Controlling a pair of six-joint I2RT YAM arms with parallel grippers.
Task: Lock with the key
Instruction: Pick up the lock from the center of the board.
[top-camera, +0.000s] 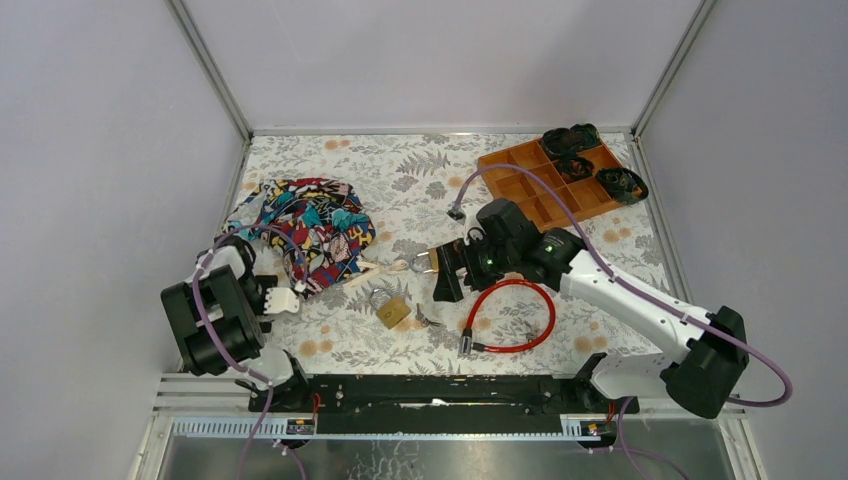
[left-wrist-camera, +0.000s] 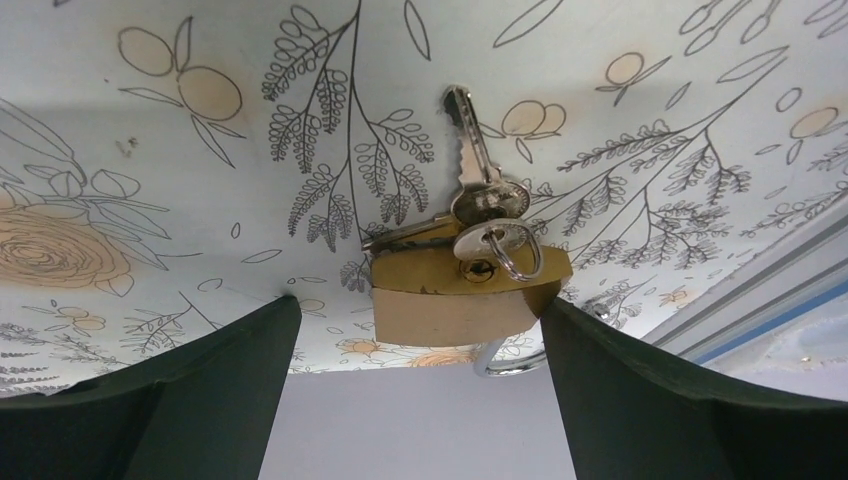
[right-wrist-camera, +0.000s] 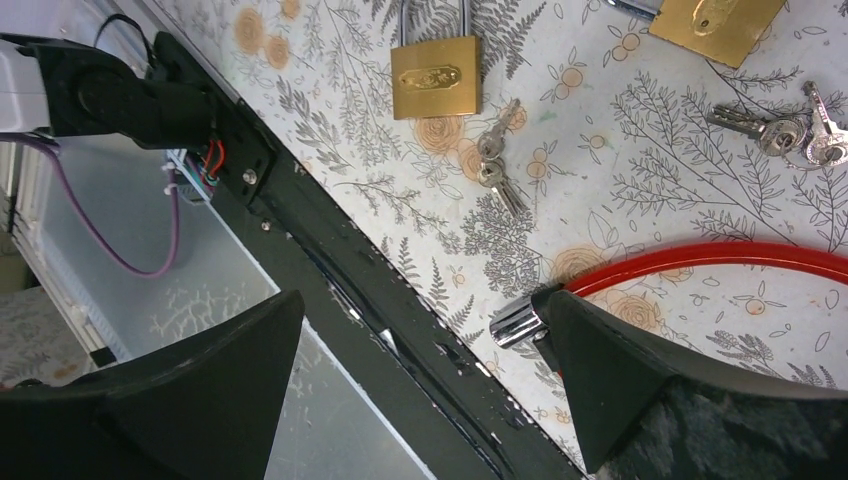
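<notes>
Floral tablecloth (top-camera: 400, 170), grey walls (top-camera: 430, 60); padlock (right-wrist-camera: 435, 75) beside keys (right-wrist-camera: 497, 165), shackle (right-wrist-camera: 432, 20) seemingly open.

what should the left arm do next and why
Probably ease the left gripper forward until its open fingers bracket the brass padlock. It lies framed between them but untouched, keys lying just beyond it, and the right gripper is open too, holding nothing, so the lock needs steadying first.
</notes>
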